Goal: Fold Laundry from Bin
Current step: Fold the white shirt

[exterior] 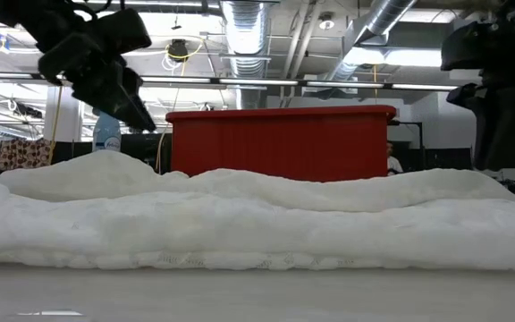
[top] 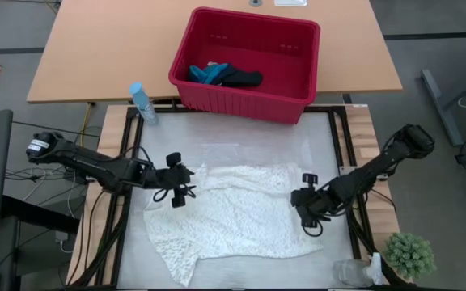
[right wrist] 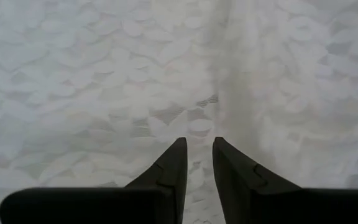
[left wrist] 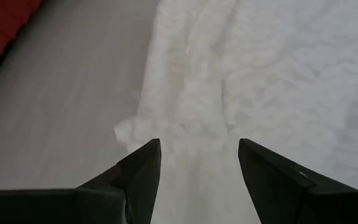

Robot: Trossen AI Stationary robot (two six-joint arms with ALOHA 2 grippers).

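white cloth point(top: 233, 212) spread in frame centre, bin point(top: 249, 61) above | left gripper point(top: 186, 192) wide apart at left edge, empty | right gripper point(top: 304, 218) slightly parted, empty | advice: pinch both edges evenly before folding

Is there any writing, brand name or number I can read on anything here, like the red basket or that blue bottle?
None can be read.
Red basket: no lettering shows on its walls.
Blue bottle: any label is too small to read.
White lacy cloth: no tag or print shows.
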